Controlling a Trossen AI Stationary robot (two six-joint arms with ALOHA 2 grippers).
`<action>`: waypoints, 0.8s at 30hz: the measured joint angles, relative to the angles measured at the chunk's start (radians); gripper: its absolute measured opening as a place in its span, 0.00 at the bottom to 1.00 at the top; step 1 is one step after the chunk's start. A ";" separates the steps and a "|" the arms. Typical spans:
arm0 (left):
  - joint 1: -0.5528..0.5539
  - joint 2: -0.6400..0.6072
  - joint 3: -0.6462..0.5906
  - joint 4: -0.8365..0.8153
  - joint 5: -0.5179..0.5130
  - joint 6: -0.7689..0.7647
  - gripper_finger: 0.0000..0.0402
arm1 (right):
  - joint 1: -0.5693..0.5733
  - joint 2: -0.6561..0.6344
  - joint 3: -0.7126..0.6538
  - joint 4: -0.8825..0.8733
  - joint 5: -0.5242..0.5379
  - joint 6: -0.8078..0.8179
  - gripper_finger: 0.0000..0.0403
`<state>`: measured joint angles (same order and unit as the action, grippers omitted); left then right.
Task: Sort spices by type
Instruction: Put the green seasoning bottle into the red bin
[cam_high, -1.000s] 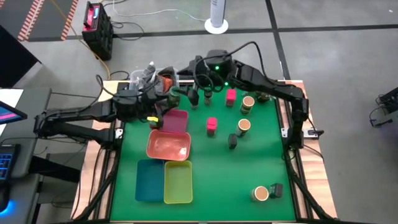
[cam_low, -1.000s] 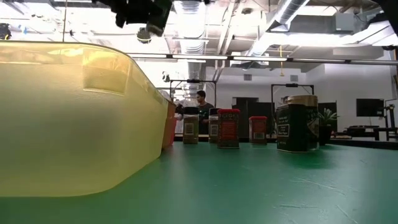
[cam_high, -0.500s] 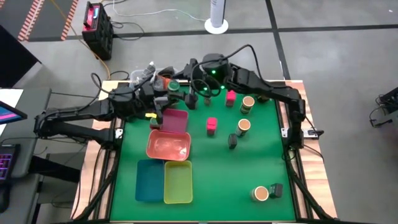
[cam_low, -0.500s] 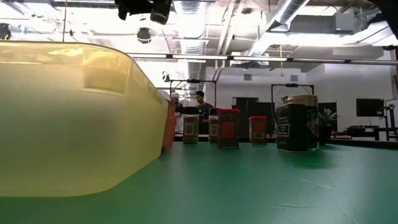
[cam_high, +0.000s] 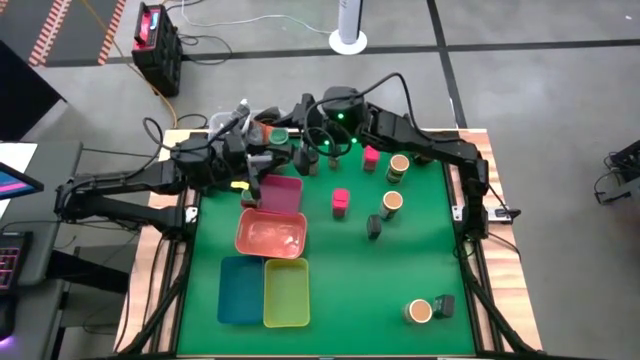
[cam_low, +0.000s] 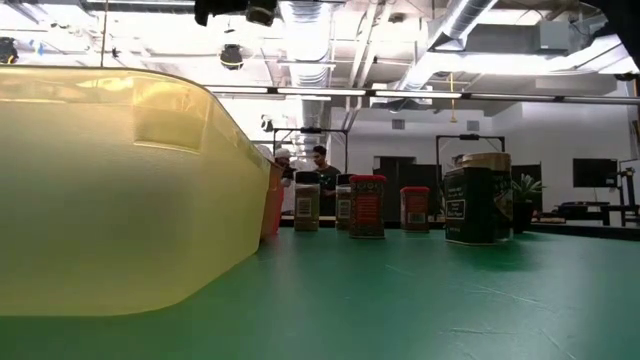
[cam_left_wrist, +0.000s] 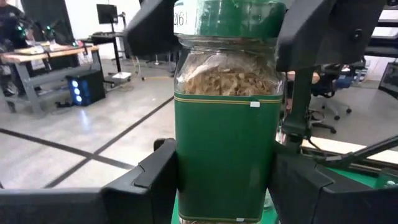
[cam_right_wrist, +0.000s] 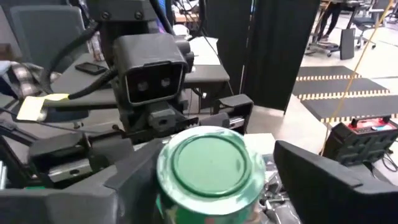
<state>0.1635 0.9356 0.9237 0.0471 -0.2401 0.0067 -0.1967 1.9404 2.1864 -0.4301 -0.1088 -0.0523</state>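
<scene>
Green-matted table (cam_high: 400, 260), far edge: your left gripper (cam_left_wrist: 224, 180) pinches the green-lidded glass spice jar (cam_left_wrist: 227, 124) by its sides, upright above the mat; right gripper (cam_right_wrist: 205, 171) straddles its lid, fingers spread.

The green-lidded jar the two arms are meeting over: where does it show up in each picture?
High view: green-lidded jar at the table's far edge, between both grippers.
Low view: not in it.
Left wrist view: jar fills the centre, between that arm's fingers.
Right wrist view: its round green lid, seen from above.
Shared landmark: the jar's green lid.
</scene>
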 joint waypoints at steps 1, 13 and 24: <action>0.000 0.000 0.000 0.001 0.001 0.008 0.49 | 0.001 0.000 0.000 0.000 0.000 0.002 0.75; 0.000 -0.001 -0.001 -0.022 -0.005 0.091 0.52 | 0.017 0.000 0.000 -0.011 -0.001 -0.015 0.57; 0.000 -0.013 -0.001 -0.132 -0.057 0.070 0.78 | 0.017 0.000 -0.001 -0.021 -0.001 0.003 0.57</action>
<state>0.1631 0.9227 0.9230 -0.0852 -0.2972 0.0762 -0.1795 1.9404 2.1857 -0.4507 -0.1097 -0.0497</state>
